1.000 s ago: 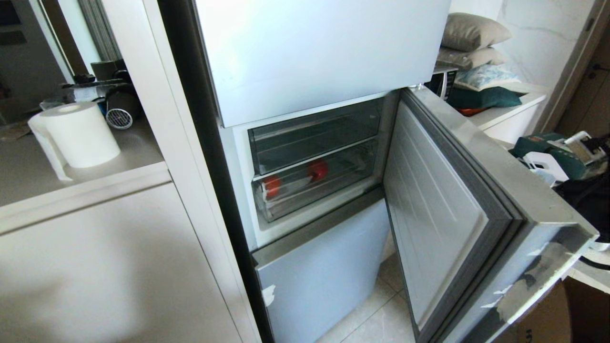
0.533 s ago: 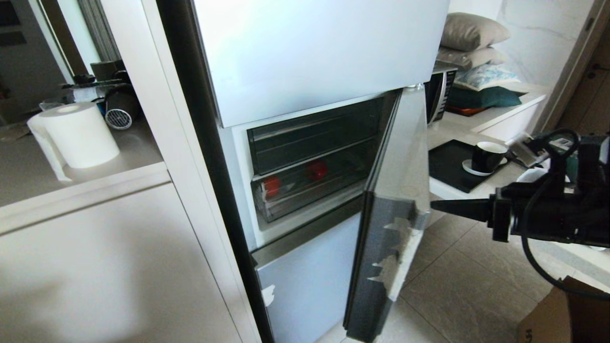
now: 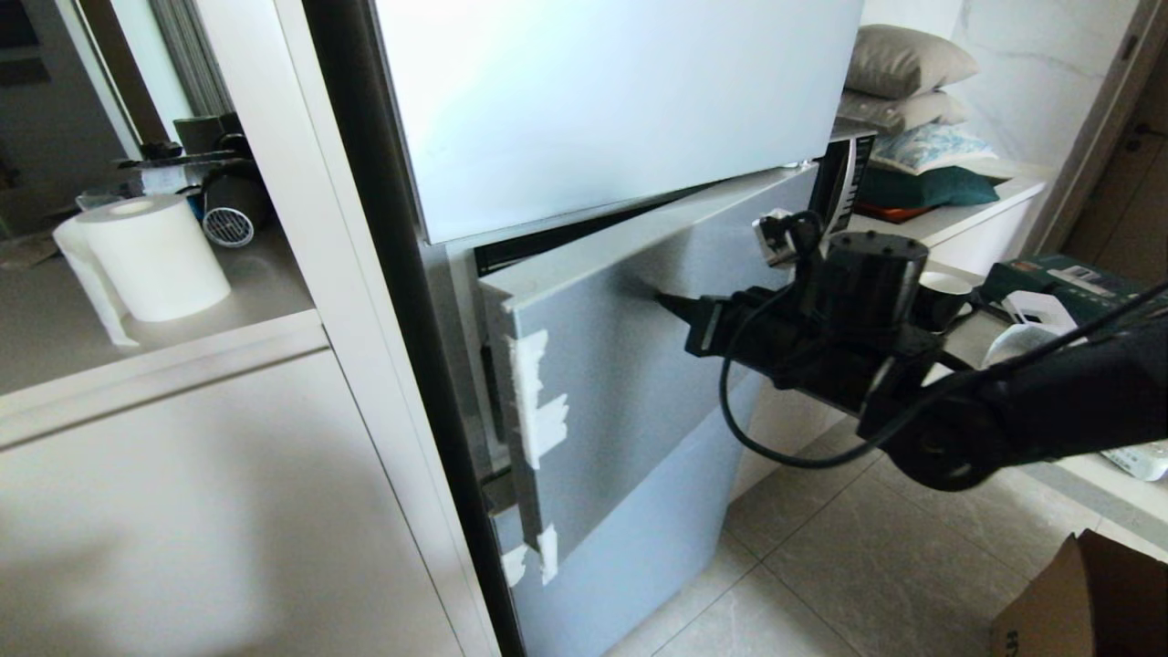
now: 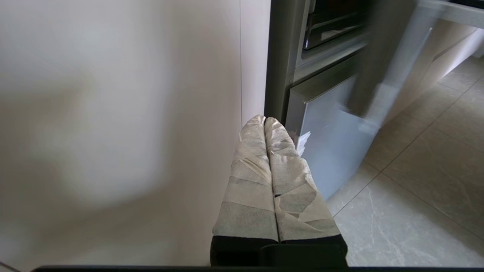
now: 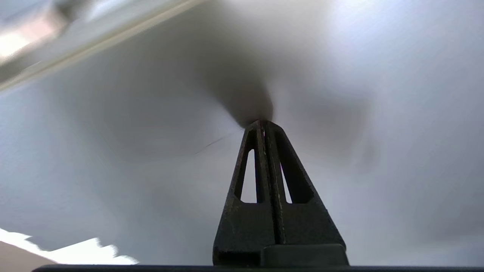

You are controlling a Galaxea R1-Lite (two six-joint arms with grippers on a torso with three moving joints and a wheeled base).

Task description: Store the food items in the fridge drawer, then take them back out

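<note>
My right gripper point(image 3: 662, 298) point(image 5: 263, 122) is shut, and its black tip presses against the pale-blue front of the middle fridge door point(image 3: 630, 365) point(image 5: 113, 170). That door stands almost shut, leaving a narrow dark gap along its top and left edge. The food items and the fridge drawer are hidden behind it. My left gripper point(image 4: 264, 119) is shut with nothing in it, its taped fingers point(image 4: 245, 181) pointing at the white cabinet side beside the fridge's lower panel point(image 4: 329, 151); it does not show in the head view.
The upper fridge door point(image 3: 602, 100) is closed above. A white counter with a paper roll point(image 3: 151, 255) is on the left. On the right, a counter holds a microwave point(image 3: 844, 173), cushions point(image 3: 912, 64) and a cup. A cardboard box point(image 3: 1077, 602) sits on the tiled floor.
The middle fridge door has swung from wide open to almost shut, covering the drawer and the two red items. My right arm came in from the right, following the door.
</note>
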